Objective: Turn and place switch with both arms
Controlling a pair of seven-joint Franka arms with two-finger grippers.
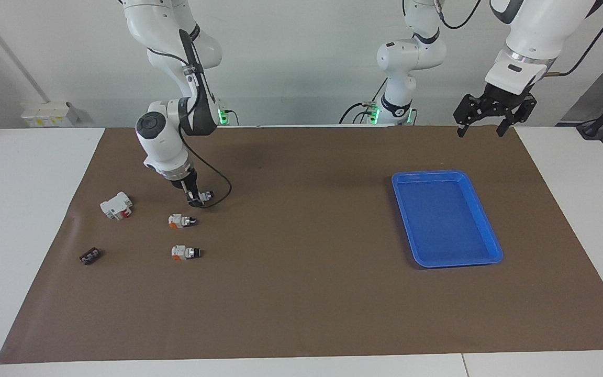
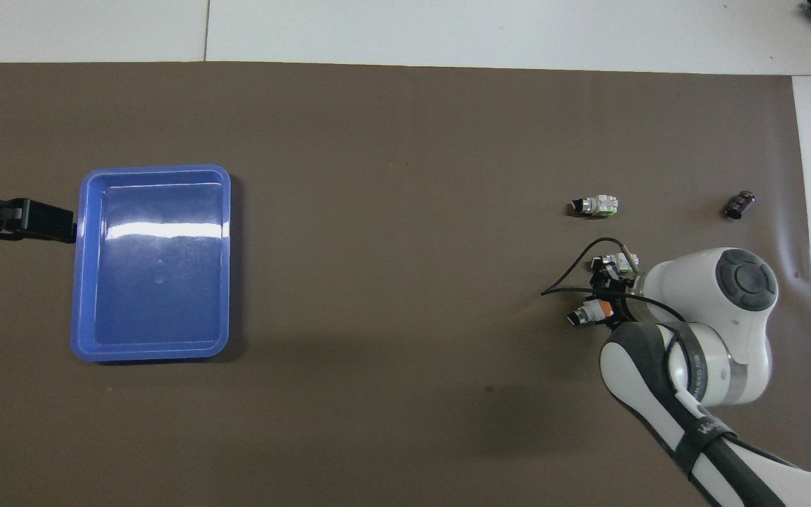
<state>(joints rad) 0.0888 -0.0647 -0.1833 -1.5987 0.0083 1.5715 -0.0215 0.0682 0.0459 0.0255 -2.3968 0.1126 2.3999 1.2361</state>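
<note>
Three small white switches lie on the brown mat toward the right arm's end. My right gripper point(image 1: 194, 200) is down at the one nearest the robots, the switch point(image 1: 206, 195) point(image 2: 588, 312). It is shut on the switch's orange end, and the black knob tip sticks out sideways. A second switch point(image 1: 182, 220) lies just farther out, partly hidden under the wrist in the overhead view. The third switch point(image 1: 185, 252) point(image 2: 595, 205) is farthest out. My left gripper point(image 1: 482, 128) hangs open in the air over the mat's edge, by the tray, and waits.
A blue tray point(image 1: 401, 209) point(image 2: 155, 169) sits toward the left arm's end. A larger white block with a red part point(image 1: 116, 205) and a tiny black piece point(image 1: 90, 256) point(image 2: 740, 204) lie near the right arm's end. A cable loops from the right wrist.
</note>
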